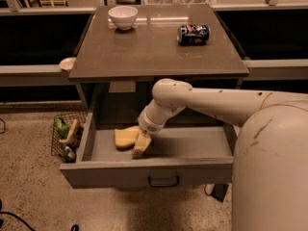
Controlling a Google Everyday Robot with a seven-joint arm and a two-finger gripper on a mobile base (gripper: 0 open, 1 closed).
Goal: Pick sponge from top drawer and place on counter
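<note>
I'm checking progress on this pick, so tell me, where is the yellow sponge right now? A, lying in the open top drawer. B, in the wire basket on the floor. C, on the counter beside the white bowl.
A: the sponge lies on the floor of the open top drawer, with the gripper down in the drawer right beside it.

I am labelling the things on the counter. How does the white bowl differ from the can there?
The bowl is white and plain; the can is blue with printed markings. The bowl stands upright; the can lies on its side. The bowl sits back left on the counter; the can further right. Both rest on the counter, away from the gripper, which is down in the open top drawer by the sponge.
</note>
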